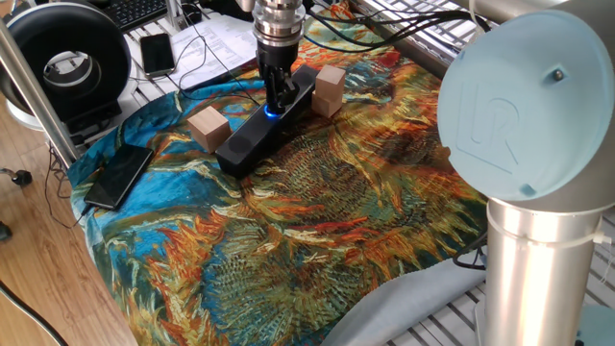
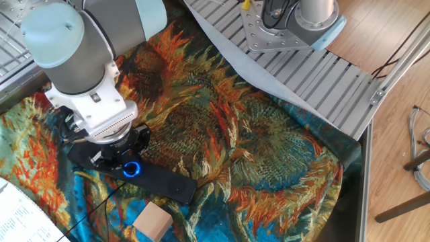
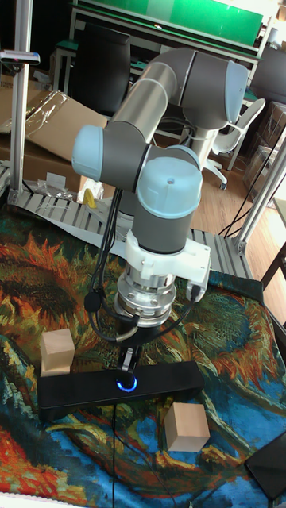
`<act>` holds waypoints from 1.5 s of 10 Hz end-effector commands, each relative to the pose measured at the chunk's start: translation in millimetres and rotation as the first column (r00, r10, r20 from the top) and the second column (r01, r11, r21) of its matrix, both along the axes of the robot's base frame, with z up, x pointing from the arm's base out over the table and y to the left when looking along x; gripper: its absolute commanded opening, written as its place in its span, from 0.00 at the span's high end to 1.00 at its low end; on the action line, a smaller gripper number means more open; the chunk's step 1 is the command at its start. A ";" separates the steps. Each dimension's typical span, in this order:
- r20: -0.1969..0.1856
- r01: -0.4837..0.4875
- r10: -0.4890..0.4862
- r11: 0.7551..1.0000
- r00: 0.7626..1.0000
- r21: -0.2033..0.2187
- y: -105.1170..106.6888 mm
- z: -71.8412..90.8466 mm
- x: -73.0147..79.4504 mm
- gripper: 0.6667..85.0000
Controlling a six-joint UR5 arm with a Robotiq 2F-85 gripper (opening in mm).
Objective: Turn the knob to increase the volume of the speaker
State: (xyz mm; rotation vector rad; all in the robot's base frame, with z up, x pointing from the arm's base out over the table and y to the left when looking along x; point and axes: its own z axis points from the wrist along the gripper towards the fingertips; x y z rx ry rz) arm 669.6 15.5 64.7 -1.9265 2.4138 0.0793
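The speaker (image 1: 248, 137) is a long black bar lying diagonally on the patterned cloth; it also shows as the speaker (image 2: 161, 181) and speaker (image 3: 71, 389). Its knob (image 1: 272, 113) glows blue at mid-length, seen too as the knob (image 2: 131, 169) and knob (image 3: 127, 386). My gripper (image 1: 276, 98) points straight down onto the knob, with its narrow fingers closed together around it. The wrist hides most of the gripper (image 2: 125, 158) from the other side. In the tall view the gripper (image 3: 129, 363) fingertips sit just above the blue ring.
Three pale wooden blocks flank the bar: a block (image 1: 208, 127) and a stack of two. A flat black phone (image 1: 117, 176) lies at the cloth's left edge, and a round black fan (image 1: 72, 60) stands beyond. A grey ribbed rail (image 2: 316, 67) borders the cloth.
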 end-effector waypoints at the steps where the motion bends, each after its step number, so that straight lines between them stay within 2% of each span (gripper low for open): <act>1: 0.013 0.008 -0.008 1.000 1.000 0.000 1.8 0.5 7.9 0.57; 6: 0.022 0.003 -0.003 1.000 1.000 -0.011 -0.9 -1.8 11.6 0.57; 8: 0.008 0.007 -0.007 1.000 1.000 -0.005 0.8 -1.8 7.9 0.55; 11: 0.010 0.008 -0.008 1.000 1.000 -0.002 1.8 -2.2 8.5 0.55; 15: -0.015 0.025 -0.025 1.000 1.000 0.009 4.5 -0.3 1.6 0.50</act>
